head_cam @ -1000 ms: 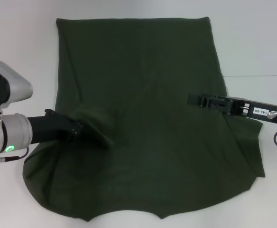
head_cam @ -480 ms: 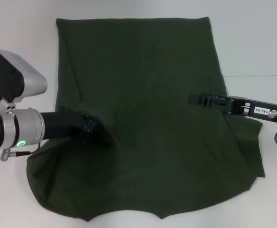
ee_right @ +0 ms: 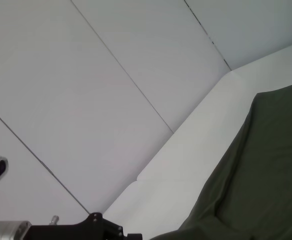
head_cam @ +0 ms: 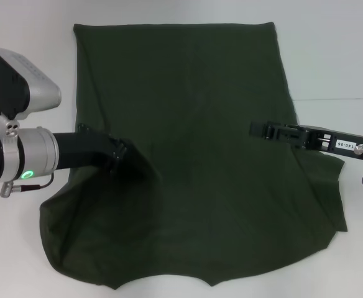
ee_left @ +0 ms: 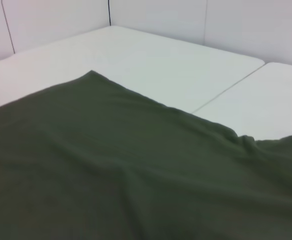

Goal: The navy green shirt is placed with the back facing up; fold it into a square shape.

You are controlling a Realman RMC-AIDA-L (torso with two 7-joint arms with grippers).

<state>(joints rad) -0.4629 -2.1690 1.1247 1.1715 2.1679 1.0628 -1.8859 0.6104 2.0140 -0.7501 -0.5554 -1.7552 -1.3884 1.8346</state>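
shirt [head_cam: 194, 155] spread on table [head_cam: 330, 56] | left gripper [head_cam: 128, 162] at its left | right gripper [head_cam: 259, 130] over its right

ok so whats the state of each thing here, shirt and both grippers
shirt: spread on the table, plain back up, left side bunched and lifted where fabric hangs from the left gripper, not yet a square
left gripper: holding the raised fold at the shirt's left side
right gripper: over the shirt's right side
table: white, seam running across it
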